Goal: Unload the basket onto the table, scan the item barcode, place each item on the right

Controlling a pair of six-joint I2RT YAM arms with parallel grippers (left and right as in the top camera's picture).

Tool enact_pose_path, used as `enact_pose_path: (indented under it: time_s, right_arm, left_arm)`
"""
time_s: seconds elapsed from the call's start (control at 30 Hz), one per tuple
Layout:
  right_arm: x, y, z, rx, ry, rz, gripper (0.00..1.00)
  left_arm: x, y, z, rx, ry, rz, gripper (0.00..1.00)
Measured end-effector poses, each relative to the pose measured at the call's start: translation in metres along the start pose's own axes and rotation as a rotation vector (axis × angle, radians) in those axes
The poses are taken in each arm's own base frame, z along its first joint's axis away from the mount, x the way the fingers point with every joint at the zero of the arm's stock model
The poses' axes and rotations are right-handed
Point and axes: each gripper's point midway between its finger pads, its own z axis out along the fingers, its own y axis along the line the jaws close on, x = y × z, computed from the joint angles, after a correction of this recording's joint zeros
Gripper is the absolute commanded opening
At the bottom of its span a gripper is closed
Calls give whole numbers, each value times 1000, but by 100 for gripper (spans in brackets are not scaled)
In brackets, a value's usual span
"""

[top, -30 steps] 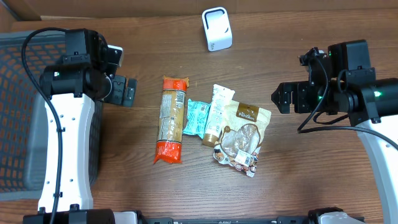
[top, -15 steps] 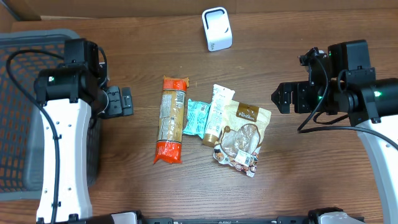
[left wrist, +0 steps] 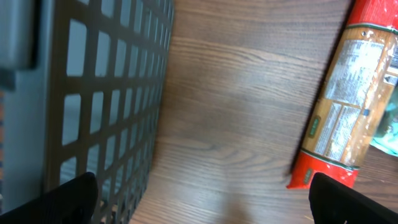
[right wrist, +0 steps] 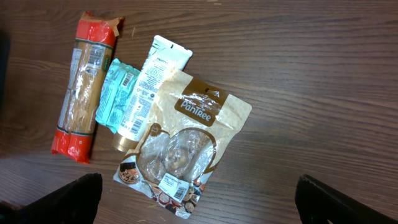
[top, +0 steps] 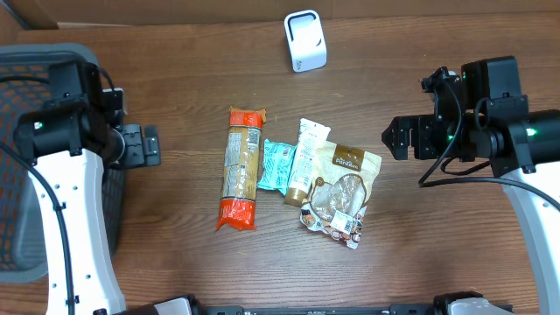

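Note:
Four items lie mid-table: a long red-ended pasta pack [top: 240,168], a teal packet [top: 278,165], a white tube [top: 306,159] and a brown nut pouch [top: 343,192]. The white scanner [top: 304,40] stands at the back. My left gripper [top: 150,146] is open and empty at the basket's edge, well left of the pasta pack [left wrist: 348,106]. My right gripper [top: 391,138] hangs open and empty to the right of the pouch [right wrist: 186,137]. A barcode label [right wrist: 176,185] shows on the pouch's lower end, and another barcode [right wrist: 127,79] shows on the teal packet.
A grey mesh basket [top: 17,175] fills the left side of the table, and its wall [left wrist: 106,93] is close beside my left fingers. Bare wood lies between the basket and the pasta pack and to the right of the pouch.
My left arm has swung left, away from the items and up against the basket. The right arm and all the items have stayed put.

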Motion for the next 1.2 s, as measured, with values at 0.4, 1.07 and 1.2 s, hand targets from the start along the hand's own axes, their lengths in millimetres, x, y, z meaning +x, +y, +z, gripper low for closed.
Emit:
enact_pose_path:
  time_s: [0.4,1.07,1.2]
  right_arm:
    - [4,0,0,1,15,5,100]
    - [2,0,0,1,8,3,100]
    - [2,0,0,1,8,3,100]
  left_arm:
    - [-10,6,1,1,-43,37,99]
    - [-25,8,0,81,-116,60,100]
    - [-26,-6,-1,110,-120,92,99]
